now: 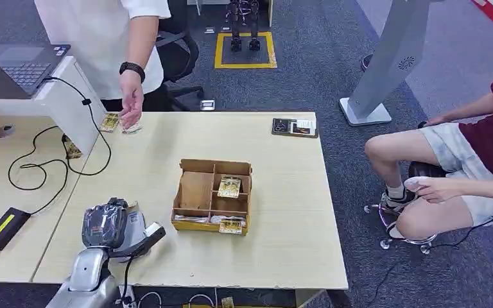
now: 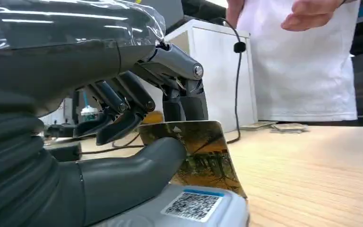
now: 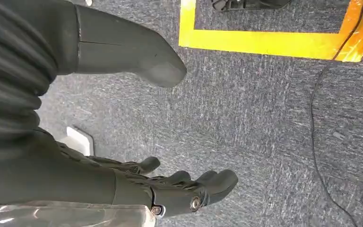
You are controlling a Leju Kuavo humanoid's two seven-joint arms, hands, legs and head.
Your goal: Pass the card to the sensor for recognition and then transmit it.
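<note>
We see the left hand (image 2: 123,123) pinching a card (image 2: 198,153) between thumb and fingers, held just above the white sensor (image 2: 194,208) at the table's (image 1: 282,212) near-left corner. The right hand (image 3: 137,156) hangs over grey carpet, empty, fingers apart. A person's hand (image 1: 131,102) rests on cards (image 1: 121,123) at the far edge.

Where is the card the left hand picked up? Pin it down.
The card is pinched in the left hand at the table's near left corner, held just above the white sensor with the QR label.
</note>
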